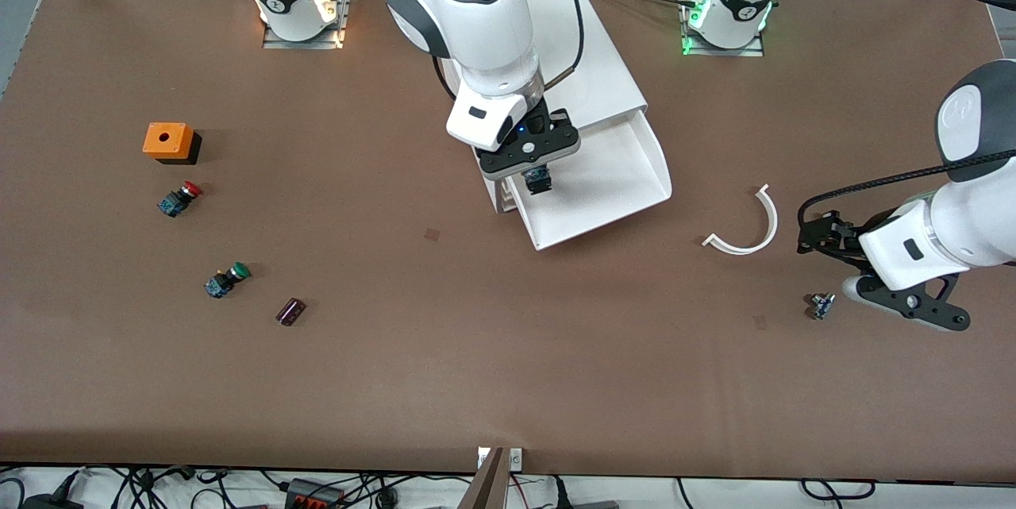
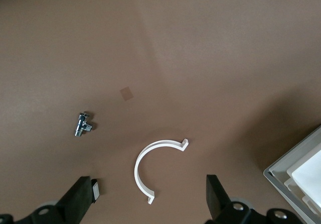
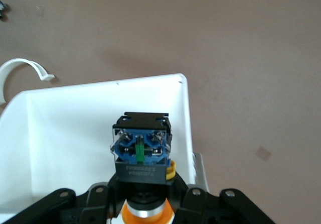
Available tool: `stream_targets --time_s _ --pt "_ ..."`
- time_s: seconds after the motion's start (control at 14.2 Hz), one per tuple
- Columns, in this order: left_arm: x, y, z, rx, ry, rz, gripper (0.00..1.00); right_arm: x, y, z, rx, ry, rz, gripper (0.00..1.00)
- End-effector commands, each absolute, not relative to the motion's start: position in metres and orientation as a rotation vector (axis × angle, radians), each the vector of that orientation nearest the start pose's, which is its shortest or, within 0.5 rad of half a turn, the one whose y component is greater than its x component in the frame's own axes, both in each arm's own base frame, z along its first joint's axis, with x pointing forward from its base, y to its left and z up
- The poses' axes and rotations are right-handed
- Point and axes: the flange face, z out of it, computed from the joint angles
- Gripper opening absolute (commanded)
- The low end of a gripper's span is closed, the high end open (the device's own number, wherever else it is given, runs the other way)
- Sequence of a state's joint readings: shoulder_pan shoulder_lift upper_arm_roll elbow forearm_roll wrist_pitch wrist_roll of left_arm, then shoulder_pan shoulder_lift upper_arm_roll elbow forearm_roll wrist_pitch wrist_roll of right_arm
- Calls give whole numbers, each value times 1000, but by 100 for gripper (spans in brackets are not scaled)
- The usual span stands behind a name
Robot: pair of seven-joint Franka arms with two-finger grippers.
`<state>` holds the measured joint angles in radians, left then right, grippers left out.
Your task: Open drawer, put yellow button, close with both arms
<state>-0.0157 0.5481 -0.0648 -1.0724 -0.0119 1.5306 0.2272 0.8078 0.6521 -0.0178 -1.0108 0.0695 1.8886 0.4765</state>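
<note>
Closest to the front camera on the brown worktop [image 1: 508, 382] lie a small dark purple block [image 1: 290, 311] and a little chrome valve fitting [image 1: 821, 306], the block toward the right arm's end, the fitting toward the left arm's end. Just above the fitting hangs the left gripper [image 1: 825, 237], its fingers [image 2: 83, 196] spread wide with nothing between them, over bare worktop beside a white curved plastic clip [image 1: 746, 225]; this arm waits. A little farther off sit a green-capped button [image 1: 227, 279], then a red-capped button [image 1: 179, 199], then an orange box [image 1: 167, 140] with a hole in its top. In the middle, the drawer [image 1: 635, 167] stands pulled out of the white cabinet [image 1: 587, 56], much of which is hidden by the right arm. The right gripper [image 1: 539, 178] hovers over the open drawer, clamped on the yellow button [image 3: 141, 143]; from the wrist I see mostly its blue block base, the yellow-orange cap cut off at the picture's edge, and the fingers themselves are hard to make out.
</note>
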Motion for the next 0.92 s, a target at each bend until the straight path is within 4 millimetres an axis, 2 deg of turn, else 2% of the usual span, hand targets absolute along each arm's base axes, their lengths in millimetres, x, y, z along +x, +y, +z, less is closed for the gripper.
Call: stream_targets --time_s 0.0,0.14,0.35,0.56,0.85 --pt "701 -43 509 -3140 356 131 100 528 566 481 -2876 -421 -276 0" --pt "701 -44 507 -3145 297 138 100 529 572 473 -2859 -421 -294 0" --pt "699 -43 506 -3145 288 160 100 518 585 462 -2857 -451 -280 0" --pt "699 -43 506 -3145 288 160 100 512 600 441 -2844 -470 -290 0" --pt "699 -43 506 -3145 288 160 100 510 609 418 -2850 -435 -279 0"
